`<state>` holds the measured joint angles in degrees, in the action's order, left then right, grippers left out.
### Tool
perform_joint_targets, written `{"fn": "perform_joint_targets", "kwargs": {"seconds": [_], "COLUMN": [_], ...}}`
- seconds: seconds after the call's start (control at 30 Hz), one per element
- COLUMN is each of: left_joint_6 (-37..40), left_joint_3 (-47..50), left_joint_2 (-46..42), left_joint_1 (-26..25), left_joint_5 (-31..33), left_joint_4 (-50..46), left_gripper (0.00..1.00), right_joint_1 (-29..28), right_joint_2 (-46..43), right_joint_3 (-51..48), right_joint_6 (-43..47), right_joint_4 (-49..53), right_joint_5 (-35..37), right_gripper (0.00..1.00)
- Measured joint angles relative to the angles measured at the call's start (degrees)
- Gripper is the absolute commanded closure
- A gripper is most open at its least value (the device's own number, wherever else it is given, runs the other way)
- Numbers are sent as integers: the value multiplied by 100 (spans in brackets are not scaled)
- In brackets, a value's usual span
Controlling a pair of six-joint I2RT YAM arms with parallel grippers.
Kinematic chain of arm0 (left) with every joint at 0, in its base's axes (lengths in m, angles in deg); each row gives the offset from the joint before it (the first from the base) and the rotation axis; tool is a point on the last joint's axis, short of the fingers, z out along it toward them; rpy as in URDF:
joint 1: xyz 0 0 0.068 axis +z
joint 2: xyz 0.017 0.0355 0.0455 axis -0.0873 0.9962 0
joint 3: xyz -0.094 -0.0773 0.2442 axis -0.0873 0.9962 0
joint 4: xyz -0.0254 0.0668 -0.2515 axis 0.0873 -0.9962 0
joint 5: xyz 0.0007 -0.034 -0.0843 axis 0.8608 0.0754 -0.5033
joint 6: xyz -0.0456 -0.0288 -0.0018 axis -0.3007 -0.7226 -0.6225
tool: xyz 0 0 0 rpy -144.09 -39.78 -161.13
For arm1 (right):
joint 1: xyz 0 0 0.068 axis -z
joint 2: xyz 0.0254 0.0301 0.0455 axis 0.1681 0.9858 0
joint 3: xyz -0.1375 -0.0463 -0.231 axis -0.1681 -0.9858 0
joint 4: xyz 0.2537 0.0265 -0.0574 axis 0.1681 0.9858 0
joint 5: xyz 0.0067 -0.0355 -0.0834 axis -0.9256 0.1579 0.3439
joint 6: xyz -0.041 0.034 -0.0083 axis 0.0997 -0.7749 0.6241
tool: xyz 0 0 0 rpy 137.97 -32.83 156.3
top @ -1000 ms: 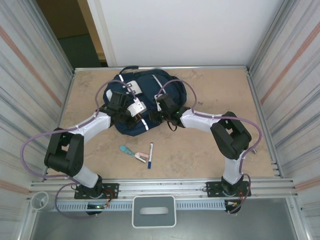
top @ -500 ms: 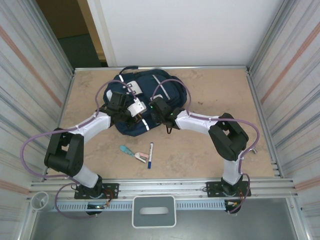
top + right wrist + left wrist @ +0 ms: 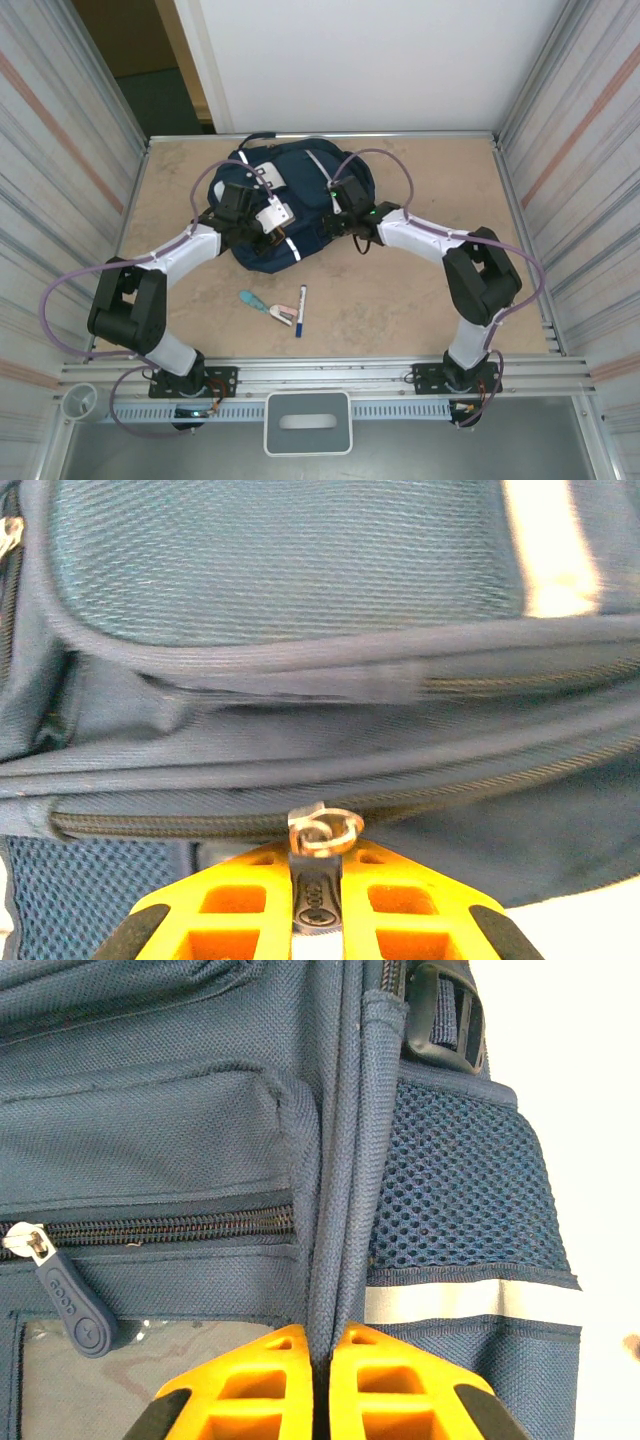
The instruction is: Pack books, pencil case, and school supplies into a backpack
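Item on my remote station: backpack [image 3: 300, 200] lying by the table's [image 3: 450, 180] far edge, left of centre, my left gripper [image 3: 320, 1360] pinching its piped seam [image 3: 335, 1210], my right gripper [image 3: 318, 905] pinching a zip pull [image 3: 315, 885]; marker pen [image 3: 301, 309] and teal-and-pink stapler [image 3: 268, 306] lying close together toward the near edge.

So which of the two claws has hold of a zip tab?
The right gripper: it pinches the zip tab, while the left gripper is shut on a fabric ridge of the backpack.

Top looks down; wrists close, sharing backpack [image 3: 300, 175].
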<state>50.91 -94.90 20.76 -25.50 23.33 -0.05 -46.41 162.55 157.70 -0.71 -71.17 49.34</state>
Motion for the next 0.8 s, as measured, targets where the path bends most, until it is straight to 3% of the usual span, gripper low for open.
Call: {"fn": "perform_joint_targets", "kwargs": {"seconds": [0.23,0.4,0.6,0.8], "left_joint_6": [101,138,157,160], "left_joint_3": [105,168,227,227], "left_joint_2": [-107,-197,-240,-240], "left_joint_1": [31,72,105,105], "left_joint_5": [0,-94,-151,-155], "left_joint_4": [13,31,31,28], "left_gripper": [100,100,100,100], "right_joint_1": [979,1202,1202,1222], "right_joint_2": [-133,-55,-22,-247], "right_joint_3": [-293,-302,-365,-640], "right_joint_6": [-334,-348,-107,251], "right_joint_4": [-90,-282,-446,-511], "right_joint_5": [-1255,-1766,-1934,-1580], "right_gripper": [100,99,67,54]}}
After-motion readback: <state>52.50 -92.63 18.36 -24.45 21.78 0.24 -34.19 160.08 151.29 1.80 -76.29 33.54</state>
